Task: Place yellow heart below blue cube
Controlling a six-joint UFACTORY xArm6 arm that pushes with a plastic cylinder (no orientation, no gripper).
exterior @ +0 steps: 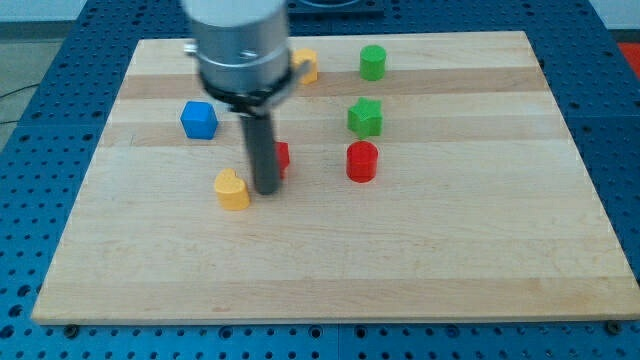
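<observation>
The yellow heart (232, 189) lies on the wooden board left of centre. The blue cube (199, 120) sits above it and a little to the view's left. My tip (266, 189) rests on the board just to the right of the yellow heart, close to it or touching; I cannot tell which. The rod hides most of a red block (282, 156) behind it.
A red cylinder (362, 161) stands right of centre, with a green block (365, 118) above it and a green cylinder (373, 63) near the top edge. A yellow block (306, 66) shows partly behind the arm's body at the top.
</observation>
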